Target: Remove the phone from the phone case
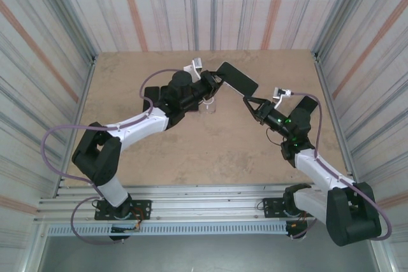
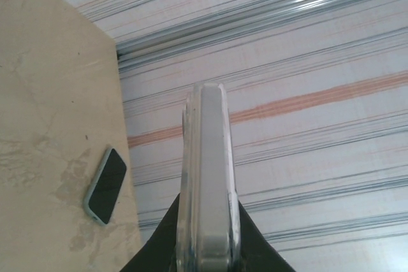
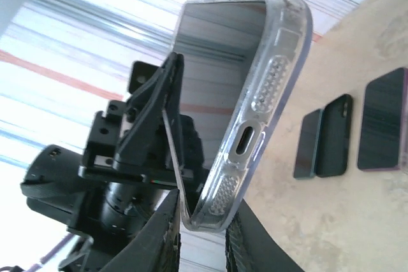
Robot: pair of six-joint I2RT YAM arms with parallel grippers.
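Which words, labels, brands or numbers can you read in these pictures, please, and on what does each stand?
None can be read.
phone: dark screen with only reflections, no text.
case: clear, no print.
spare phones: blank faces; any marks are too small to tell.
left arm: no legible label.

The phone case [image 1: 237, 79], with the phone [image 3: 210, 55] inside it, sits raised above the rear middle of the table [image 1: 191, 151], between the two arms. The left gripper [image 1: 217, 81] clasps its left end and the right gripper [image 1: 246, 97] its right end. Three loose handsets [image 3: 335, 135] lie side by side on the table, off to the right.
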